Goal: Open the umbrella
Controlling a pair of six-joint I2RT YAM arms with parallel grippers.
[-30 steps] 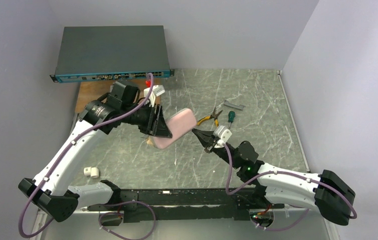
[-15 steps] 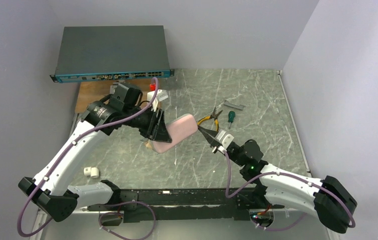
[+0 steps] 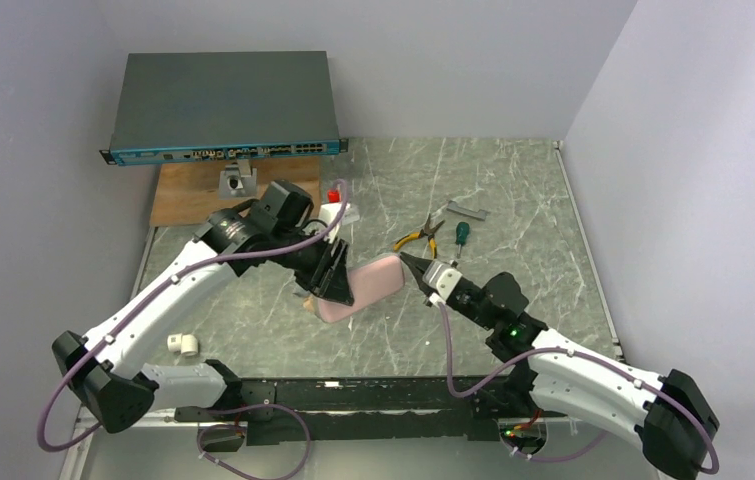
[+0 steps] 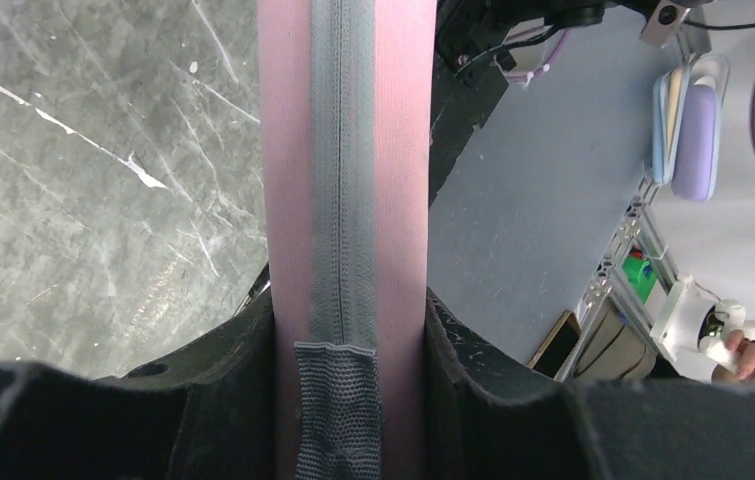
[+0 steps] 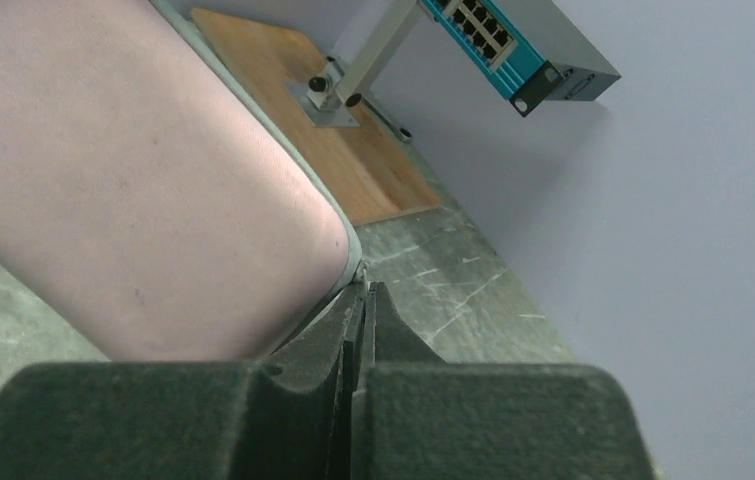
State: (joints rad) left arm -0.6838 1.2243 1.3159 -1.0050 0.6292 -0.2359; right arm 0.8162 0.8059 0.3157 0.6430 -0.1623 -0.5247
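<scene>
- Top external: the jaws of the left gripper [image 3: 336,282] are clenched across a pink zip sleeve [image 3: 378,280]. It appears to be held above the marble table [image 3: 523,210], free end turned toward the other arm. The right gripper [image 3: 419,268] has its jaws pressed together, tips touching that end. Only a small tan end, likely the umbrella's handle, is visible by the left gripper; the rest is presumably still inside the sleeve. Pliers [image 3: 415,238] and a screwdriver [image 3: 461,233] lie just beyond.
- Left wrist: the 2 fingers squeeze the sleeve from either side, with its grey zipper [image 4: 341,200] facing the camera and running straight away. This hold looks meant to brace the sleeve while the other arm works the zip.
- Right wrist: the 2 fingers are closed to a thin slit, their tips at the sleeve's rounded corner where the grey zip edge ends. Whether they pinch a zip pull cannot be told. A network switch [image 5: 513,50] and a wooden board [image 5: 323,140] sit behind.
</scene>
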